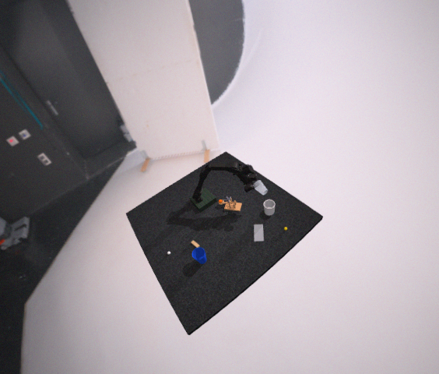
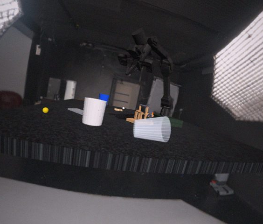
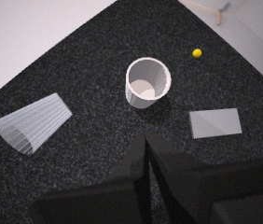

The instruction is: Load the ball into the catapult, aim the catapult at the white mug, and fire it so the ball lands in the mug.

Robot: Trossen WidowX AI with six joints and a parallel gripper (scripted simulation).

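The black gripper (image 2: 132,72) (image 3: 144,136) is raised above the tabletop (image 1: 227,290) (image 2: 61,135) (image 3: 99,61), its fingers closed together with nothing between them. The white mug (image 1: 268,207) (image 2: 93,111) (image 3: 146,84) stands upright between the ribbed translucent cup (image 1: 260,187) (image 2: 151,129) (image 3: 34,123), lying on its side, and the gray rectangular block (image 1: 258,232) (image 2: 75,110) (image 3: 215,123). The wooden catapult (image 1: 233,206) (image 2: 131,120) sits near the green base (image 1: 208,206) (image 2: 176,122).

Ribbed, translucent plastic-looking cup (image 1: 261,187) (image 2: 150,129) (image 3: 34,122) near table edge; wood-look catapult (image 1: 233,206) (image 2: 130,119); smooth white mug (image 1: 268,208) (image 2: 93,111) (image 3: 141,102); rough, matt black tabletop (image 1: 227,257) (image 2: 61,135) (image 3: 103,61).
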